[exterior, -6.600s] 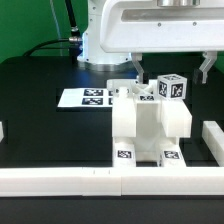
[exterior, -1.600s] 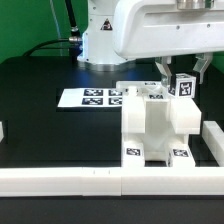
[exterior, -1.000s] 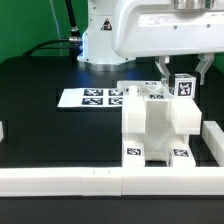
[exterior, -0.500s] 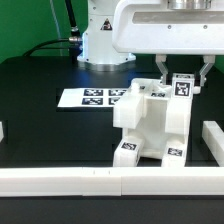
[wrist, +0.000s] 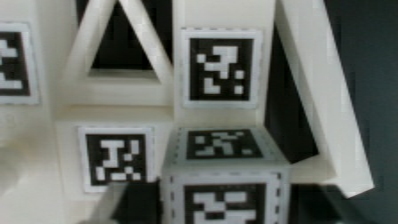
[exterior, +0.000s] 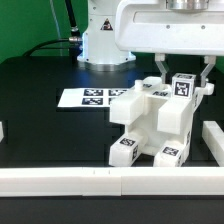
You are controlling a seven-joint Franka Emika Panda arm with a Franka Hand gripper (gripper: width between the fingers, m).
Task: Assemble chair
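The white chair (exterior: 150,122), a blocky assembly with black-and-white tags, stands tilted and turned near the front right of the black table. My gripper (exterior: 185,82) comes down from above and is shut on a tagged block (exterior: 183,88) at the chair's upper right. The fingers (exterior: 164,70) stand on either side of that block. In the wrist view the tagged block (wrist: 222,195) sits between my dark fingers, with the chair's tagged faces (wrist: 222,68) beyond it. The chair's lower tagged feet (exterior: 126,150) point toward the front rail.
The marker board (exterior: 88,98) lies flat on the table behind the chair on the exterior view's left. A long white rail (exterior: 60,181) runs along the front edge. Another rail piece (exterior: 213,135) stands at the right. The robot base (exterior: 100,45) is behind.
The chair first shifted toward the exterior view's right with my gripper. In the last half second it has tilted and turned, its feet swinging left. My grip stays on the top block.
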